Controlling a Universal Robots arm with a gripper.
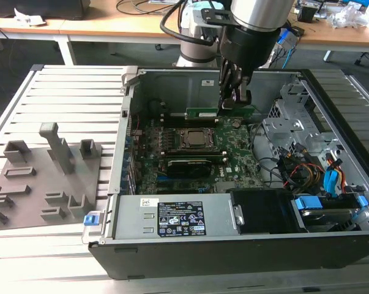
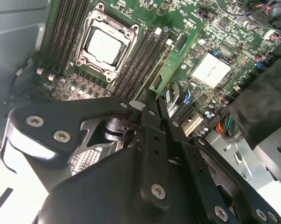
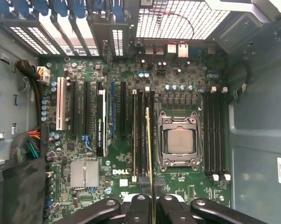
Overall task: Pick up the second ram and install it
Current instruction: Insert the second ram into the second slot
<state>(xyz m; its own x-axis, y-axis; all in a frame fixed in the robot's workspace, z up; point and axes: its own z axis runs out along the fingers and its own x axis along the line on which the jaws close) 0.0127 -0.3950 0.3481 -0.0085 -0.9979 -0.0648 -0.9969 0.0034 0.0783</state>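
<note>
While the gripper (image 3: pixel 152 198) is pinching the second ram (image 3: pixel 148 144) on edge between its jaws above the memory slots (image 3: pixel 141 135) beside the CPU socket (image 3: pixel 180 141), it is, I judge, needing a level, squarely aligned descent for seating.

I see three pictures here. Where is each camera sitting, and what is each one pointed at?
Exterior view: off the arm, looking down into the open computer case; the arm and its gripper reach in, holding the second ram.
Second wrist view: on the arm, looking slantwise past the black fingers at the motherboard and ram.
First wrist view: on the arm, looking straight along the ram's edge at the motherboard.
Shared: all show the CPU socket.
</note>
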